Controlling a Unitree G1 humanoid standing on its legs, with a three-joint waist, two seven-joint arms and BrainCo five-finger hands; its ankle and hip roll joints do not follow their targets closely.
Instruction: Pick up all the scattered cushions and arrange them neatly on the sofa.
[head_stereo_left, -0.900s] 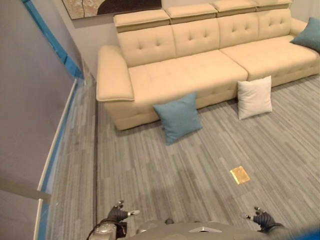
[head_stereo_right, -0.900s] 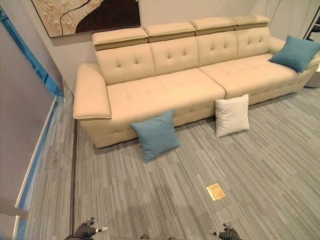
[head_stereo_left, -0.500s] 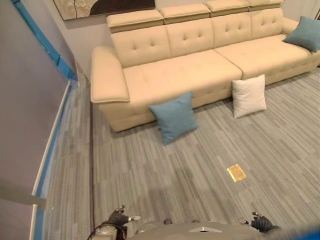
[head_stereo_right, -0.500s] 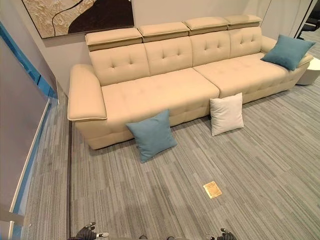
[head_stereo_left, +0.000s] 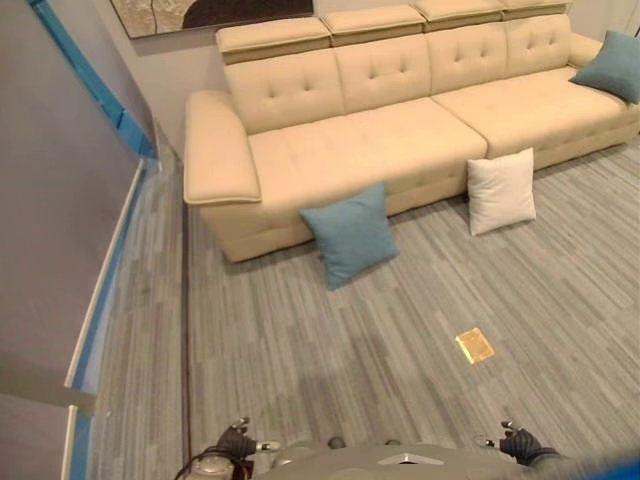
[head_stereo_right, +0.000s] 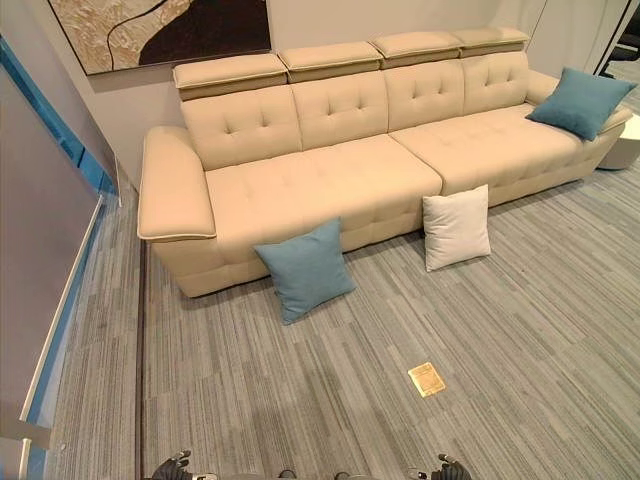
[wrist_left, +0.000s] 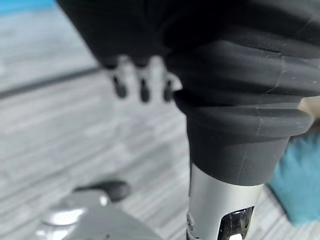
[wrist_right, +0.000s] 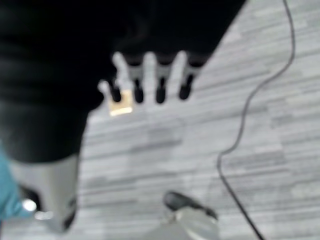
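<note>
So far nothing is picked up: this looks like the approach step. A teal cushion (head_stereo_right: 305, 270) stands on the floor leaning against the sofa (head_stereo_right: 330, 180) front near its left end, and a white cushion (head_stereo_right: 456, 227) leans likewise near the middle. Another teal cushion (head_stereo_right: 581, 102) already rests on the seat at the right end. The left robot hand (wrist_left: 142, 82) and right robot hand (wrist_right: 150, 77) hang low with fingers relaxed and straight, holding nothing. Next, I judge, comes walking closer and stooping to the nearer teal cushion.
</note>
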